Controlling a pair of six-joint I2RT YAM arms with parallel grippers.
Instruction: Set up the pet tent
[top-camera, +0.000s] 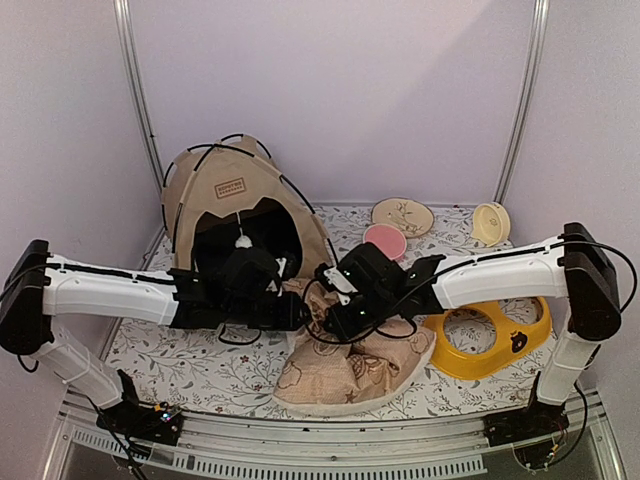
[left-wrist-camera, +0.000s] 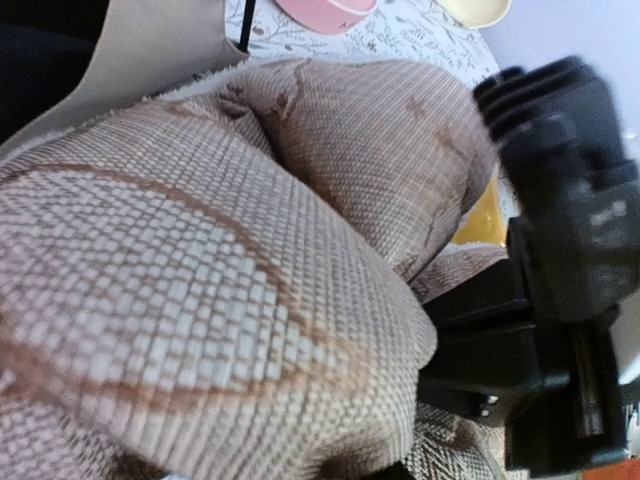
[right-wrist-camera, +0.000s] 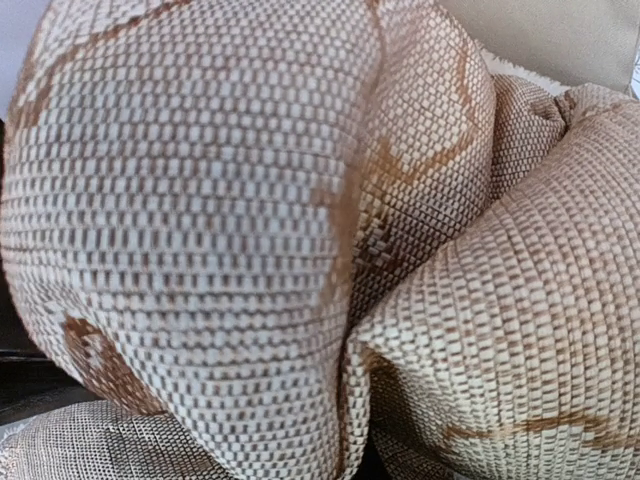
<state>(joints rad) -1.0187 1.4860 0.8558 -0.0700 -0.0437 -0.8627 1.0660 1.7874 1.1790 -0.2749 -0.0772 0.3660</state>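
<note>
While the pet tent already stands arched on its poles at the left rear of the worktop, no pillow lies inside, so I'd judge the frame done and the bedding still to go. The left end effector is against the pillow; clenched or released, I cannot tell. The right end effector is clenched, seemingly on a pillow fold. Only the overhead view shows the tent whole; pillow weave fills both wrist views.
</note>
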